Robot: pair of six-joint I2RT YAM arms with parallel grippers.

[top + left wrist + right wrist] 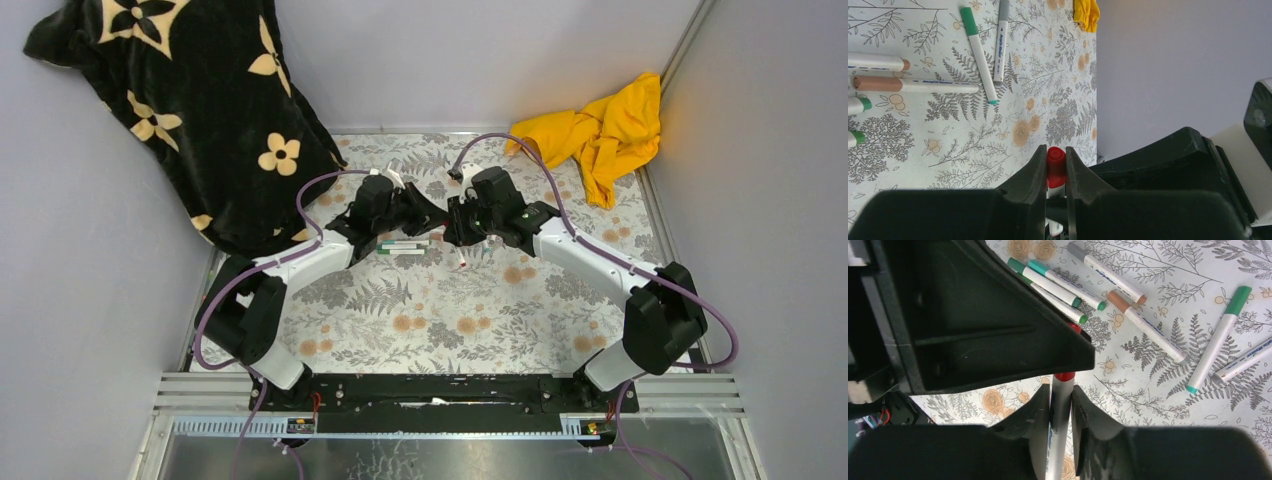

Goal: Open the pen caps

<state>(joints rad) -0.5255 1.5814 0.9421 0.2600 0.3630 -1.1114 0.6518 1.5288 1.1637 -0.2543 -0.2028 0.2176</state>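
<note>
My left gripper is shut on the red cap of a white pen. My right gripper is shut on the same pen's white barrel, just below the red cap. The cap still sits on the barrel. Both grippers meet above the table's middle, the left gripper facing the right gripper. Several capped pens lie on the flowered cloth: a green-capped one, a grey-capped one, and a brown-capped one. More of them show in the right wrist view: a green-capped pen and a brown-capped pen.
A black blanket with yellow flowers hangs at the back left. A yellow cloth lies at the back right corner. Grey walls close in the table's flowered cloth on three sides. The left gripper's black body fills the right wrist view's upper left.
</note>
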